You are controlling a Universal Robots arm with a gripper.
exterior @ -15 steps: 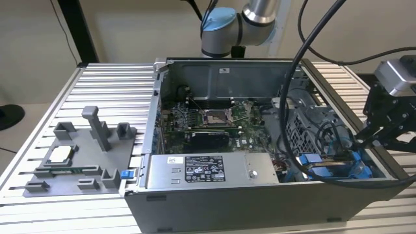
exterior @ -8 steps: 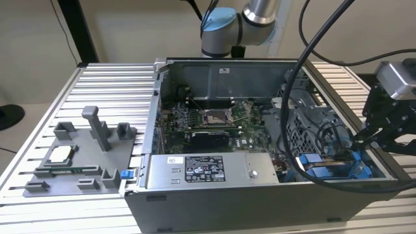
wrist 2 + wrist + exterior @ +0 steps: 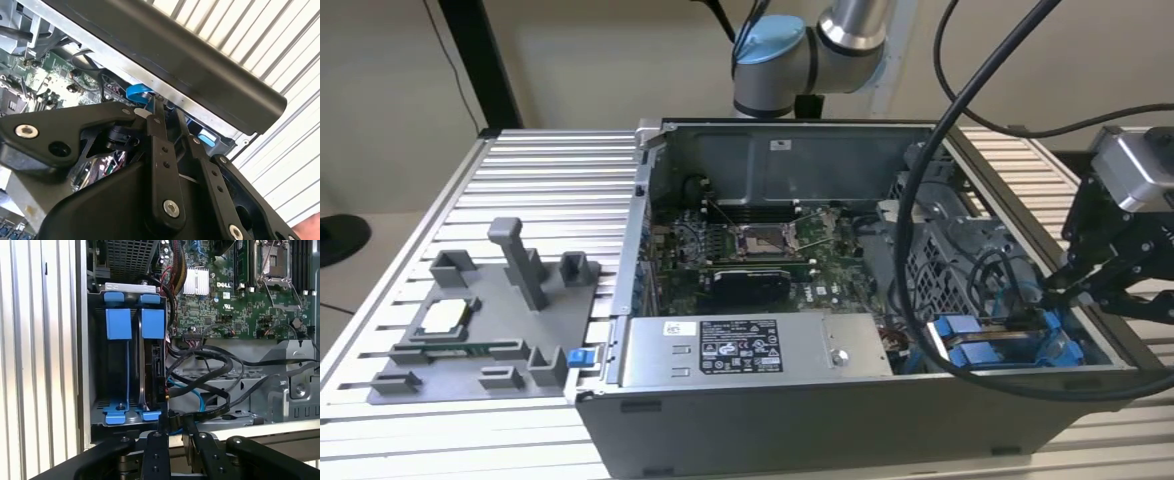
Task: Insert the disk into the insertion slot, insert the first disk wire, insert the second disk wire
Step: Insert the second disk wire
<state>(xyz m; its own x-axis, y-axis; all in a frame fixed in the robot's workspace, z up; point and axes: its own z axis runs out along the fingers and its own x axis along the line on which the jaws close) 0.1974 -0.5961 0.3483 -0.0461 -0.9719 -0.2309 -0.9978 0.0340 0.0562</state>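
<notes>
One disk (dark, edge-on, blue-framed) stands in the single insertion slot beside a second blue frame; one gripper clamps a black wire just beside it.

We see a white printed label on the grey power-supply box, its lines too small for us to read, white logo lettering on the green motherboard in the first wrist view
</notes>
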